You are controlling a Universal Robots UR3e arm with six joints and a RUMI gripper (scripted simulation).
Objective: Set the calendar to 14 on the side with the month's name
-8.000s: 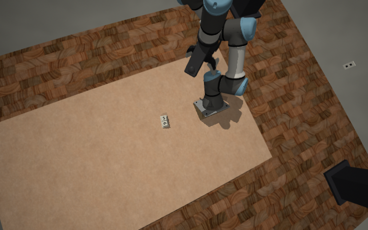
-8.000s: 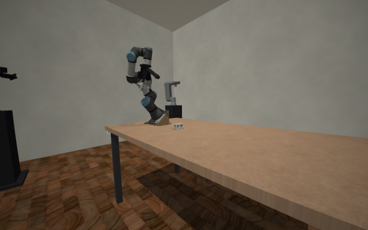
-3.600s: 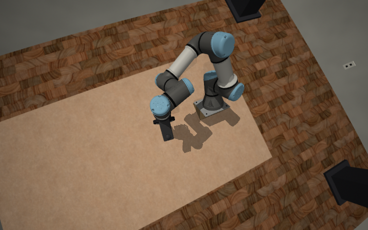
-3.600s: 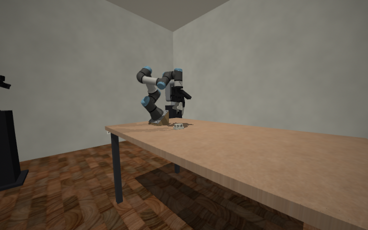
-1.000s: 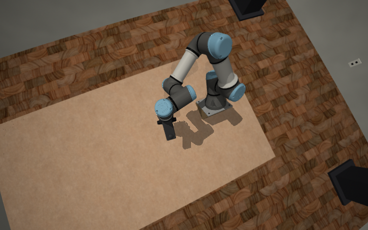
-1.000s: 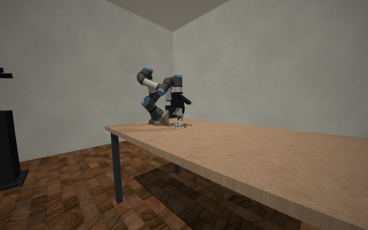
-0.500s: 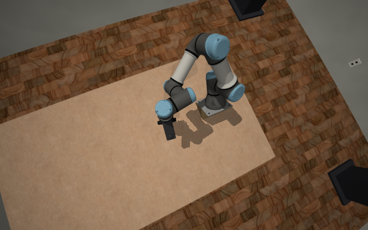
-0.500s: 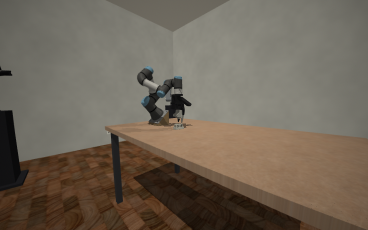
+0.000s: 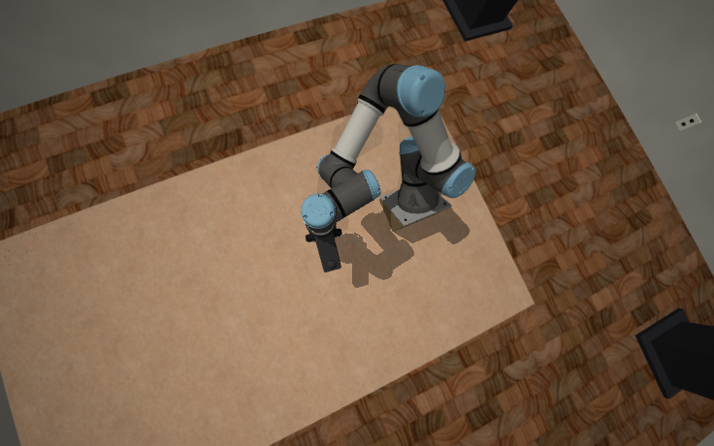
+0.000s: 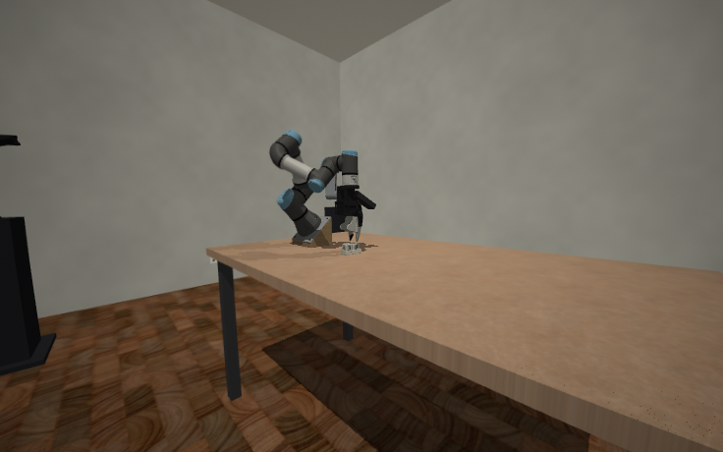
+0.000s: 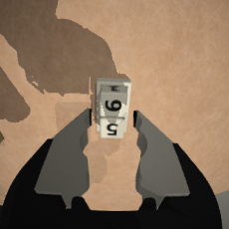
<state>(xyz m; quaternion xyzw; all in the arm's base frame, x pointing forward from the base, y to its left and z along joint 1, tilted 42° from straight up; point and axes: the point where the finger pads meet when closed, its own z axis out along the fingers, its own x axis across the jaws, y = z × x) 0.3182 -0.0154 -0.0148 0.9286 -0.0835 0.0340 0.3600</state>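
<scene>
The small white calendar [image 11: 114, 84] [image 10: 351, 251] stands on the table near the arm's base. In the wrist view two cubes sit in its tray in a row. The far cube [image 11: 114, 106] shows a 6 or 9 on top; the near cube [image 11: 112, 129] shows a 5 on top. My gripper [image 11: 113, 111] [image 10: 353, 233] hangs a short way above the calendar, pointing down. Its fingers stand apart on either side of the near cube, and I see them touching nothing. In the overhead view the arm's wrist [image 9: 318, 211] hides the calendar.
The arm's base [image 9: 415, 207] [image 10: 311, 234] is mounted on a wedge block close behind the calendar. The table's edge [image 10: 255, 260] runs to the left of it. Black stands [image 9: 676, 352] [image 10: 16, 287] are on the floor off the table.
</scene>
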